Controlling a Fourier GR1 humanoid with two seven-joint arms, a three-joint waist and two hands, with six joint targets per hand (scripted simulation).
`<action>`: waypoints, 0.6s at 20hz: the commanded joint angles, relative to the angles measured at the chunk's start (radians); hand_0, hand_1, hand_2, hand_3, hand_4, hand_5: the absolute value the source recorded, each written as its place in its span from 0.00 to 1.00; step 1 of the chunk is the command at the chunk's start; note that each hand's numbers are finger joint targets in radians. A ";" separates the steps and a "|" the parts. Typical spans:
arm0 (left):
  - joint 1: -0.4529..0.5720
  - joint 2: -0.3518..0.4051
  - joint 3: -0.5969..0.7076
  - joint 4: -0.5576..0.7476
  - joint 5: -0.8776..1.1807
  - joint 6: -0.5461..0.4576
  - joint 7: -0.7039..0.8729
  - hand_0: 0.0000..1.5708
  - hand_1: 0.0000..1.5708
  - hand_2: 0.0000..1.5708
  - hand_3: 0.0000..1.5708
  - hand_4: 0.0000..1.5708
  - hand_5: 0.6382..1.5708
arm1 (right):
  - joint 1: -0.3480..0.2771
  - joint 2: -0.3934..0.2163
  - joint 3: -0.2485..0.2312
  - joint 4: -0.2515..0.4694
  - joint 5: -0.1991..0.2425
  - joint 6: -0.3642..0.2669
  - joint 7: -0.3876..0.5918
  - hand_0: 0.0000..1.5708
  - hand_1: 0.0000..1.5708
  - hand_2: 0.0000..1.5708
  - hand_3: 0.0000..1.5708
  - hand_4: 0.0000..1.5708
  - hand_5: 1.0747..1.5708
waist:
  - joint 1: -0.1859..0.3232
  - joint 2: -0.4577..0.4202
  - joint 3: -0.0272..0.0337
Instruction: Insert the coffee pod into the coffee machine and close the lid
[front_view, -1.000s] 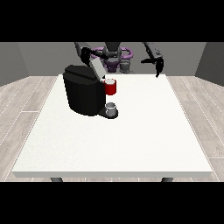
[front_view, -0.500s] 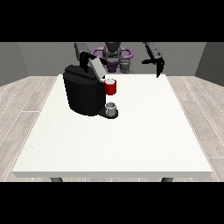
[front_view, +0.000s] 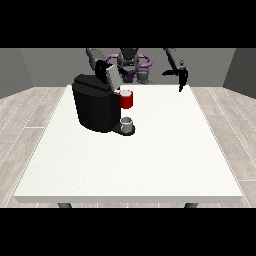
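A: Coffee pod? Could not pick it out for certain; saw only a grey thing (front_view: 127, 122) sitting on the base of the coffee machine (front_view: 95, 107), right under a red thing at the machine (front_view: 127, 99)

B: Noted the lid (front_view: 113, 76) standing up, with the hand at the view's left (front_view: 103, 67) just beside it; could not make out the fingers there

A: Saw the hand at the view's right (front_view: 182, 80) near the table's (front_view: 150, 165) far edge, fingers hanging straight, holding nothing

B: Feared shutting the lid too soon, with no pod inside; feared a nudge sliding the machine too

A: Looked for brands or writing; found none to read
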 joint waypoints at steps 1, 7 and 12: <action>-0.057 0.020 0.021 0.037 0.016 0.008 0.029 0.00 0.00 0.00 0.00 0.24 1.00 | -0.050 0.003 0.015 0.044 -0.004 0.036 0.006 0.00 0.00 0.00 0.00 0.25 1.00 | -0.011 0.026 0.0053; -0.039 0.069 0.025 0.061 0.039 -0.078 -0.019 0.00 0.00 0.00 0.00 0.23 1.00 | -0.093 0.042 0.056 0.051 0.049 -0.030 0.006 0.00 0.00 0.00 0.00 0.27 1.00 | 0.039 0.042 0.0050; -0.107 0.049 0.034 0.097 0.044 -0.045 0.005 0.00 0.00 0.00 0.00 0.23 1.00 | -0.144 0.071 0.124 0.021 0.123 -0.103 0.110 0.00 0.00 0.00 0.00 0.24 1.00 | 0.059 0.062 0.0041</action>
